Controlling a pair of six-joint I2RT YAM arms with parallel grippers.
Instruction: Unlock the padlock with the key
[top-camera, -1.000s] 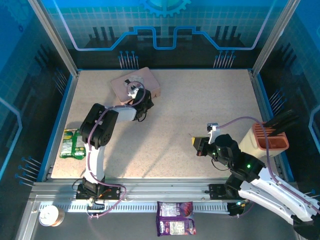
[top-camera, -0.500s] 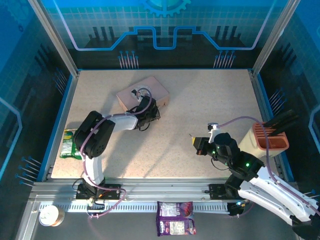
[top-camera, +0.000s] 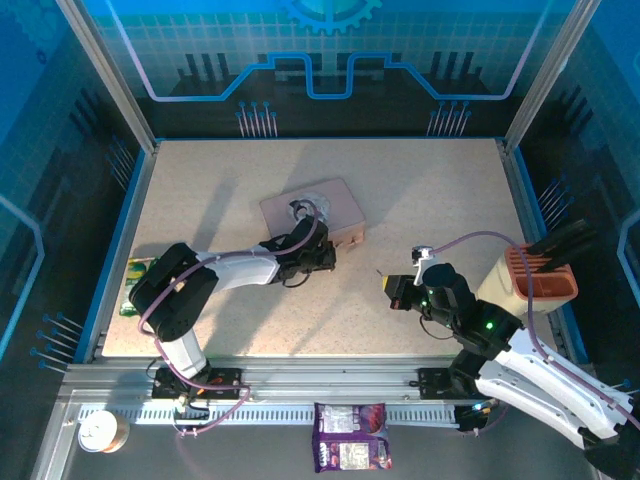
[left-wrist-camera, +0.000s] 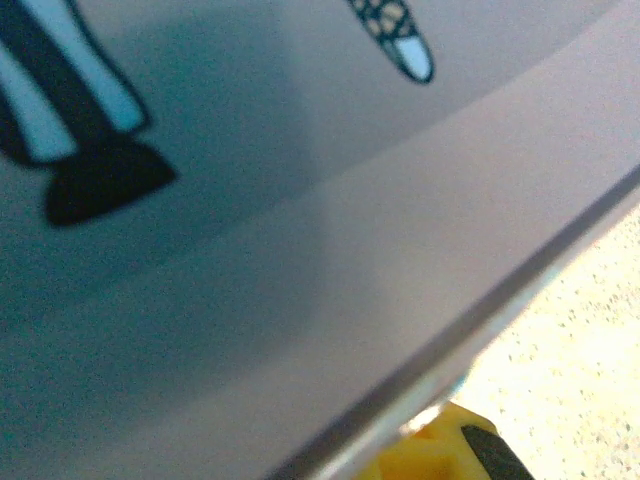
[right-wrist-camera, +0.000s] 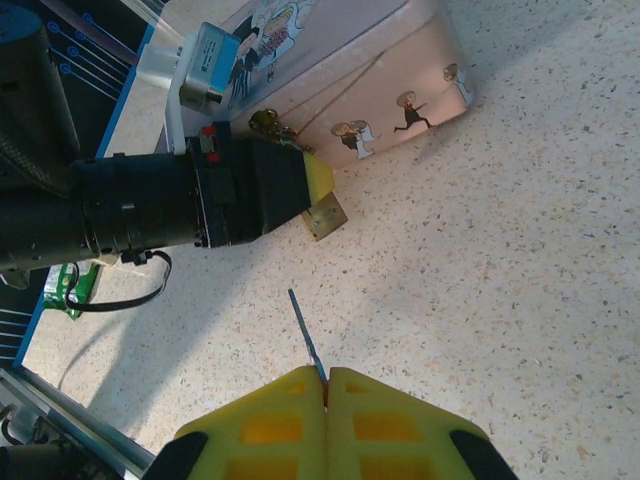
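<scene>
Since a second ago your left arm has swung across the counter (top-camera: 430, 190) from the far left toward the middle, and the pink tin (top-camera: 325, 200) has come with it. The right arm has barely stirred. From above, the left tool (top-camera: 328, 256) lies low against the near edge of the tin, with the right tool (top-camera: 397, 290) near it but apart. From the left wrist you get the tin's printed lid pressed close to the lens and one yellow fingertip (left-wrist-camera: 450, 450) at the bottom edge, so it tells you nothing about the grip. From the right wrist, the right tool is clamped on the key (right-wrist-camera: 305, 335), whose thin blade points up toward the padlock (right-wrist-camera: 325, 216). The padlock's brass body juts from the closed yellow tip of the left tool, just beside the tin, and seems pinched there. Bare counter separates blade from brass. You look to be at the presenting step, lock offered and key not yet in. I cannot see the keyway, so find it first, line the blade with it, then ease in with the left side steady.
</scene>
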